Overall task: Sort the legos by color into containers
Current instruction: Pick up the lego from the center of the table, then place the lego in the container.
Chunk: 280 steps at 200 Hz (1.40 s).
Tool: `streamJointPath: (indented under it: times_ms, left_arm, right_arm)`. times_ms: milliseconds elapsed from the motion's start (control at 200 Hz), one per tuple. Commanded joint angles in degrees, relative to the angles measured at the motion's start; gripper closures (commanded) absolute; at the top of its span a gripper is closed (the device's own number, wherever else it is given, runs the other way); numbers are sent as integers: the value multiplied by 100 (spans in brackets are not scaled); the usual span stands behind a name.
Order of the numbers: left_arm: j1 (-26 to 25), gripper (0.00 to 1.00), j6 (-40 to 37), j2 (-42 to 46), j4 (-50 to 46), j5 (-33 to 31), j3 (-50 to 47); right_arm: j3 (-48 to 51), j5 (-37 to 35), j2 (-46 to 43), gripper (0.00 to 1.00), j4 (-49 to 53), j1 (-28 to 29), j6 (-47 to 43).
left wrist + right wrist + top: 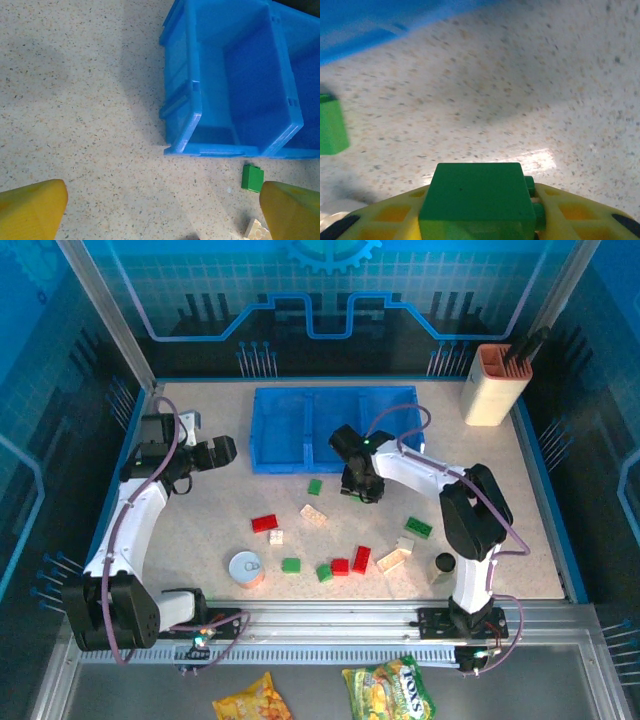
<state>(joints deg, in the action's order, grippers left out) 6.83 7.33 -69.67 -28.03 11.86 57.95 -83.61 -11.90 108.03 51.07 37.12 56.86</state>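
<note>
Elbow bent, the right arm is reaching toward the blue bin (300,466), the right end effector (364,490) grasping a green lego (477,197) over the counter (200,520), while the left end effector (222,451) is hovering released beside the bin's left end.

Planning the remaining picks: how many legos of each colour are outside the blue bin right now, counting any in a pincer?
Green legos: 5, four on the table plus one green lego in the right pincer
Red legos: 3
Cream legos: 4
Total: 12
</note>
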Motion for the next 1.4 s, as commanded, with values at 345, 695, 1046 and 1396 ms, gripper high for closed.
streamJointPath:
  times_ms: [345, 695, 1046, 1396]
  left_arm:
    - [83, 1, -101, 138, -80, 61, -30]
    - [97, 1, -101, 133, -62, 40, -50]
    - [108, 1, -84, 177, -36, 54, -90]
    - [109, 1, -77, 221, -27, 72, -100]
  right_arm:
    - [-2082, -187, 1008, 55, 483, -167, -1667]
    - [-3774, -209, 2215, 53, 632, -468, -2171]
    - [-5202, -236, 3390, 52, 1071, -574, -2296]
    - [-5477, -121, 3911, 49, 1054, -626, -2156]
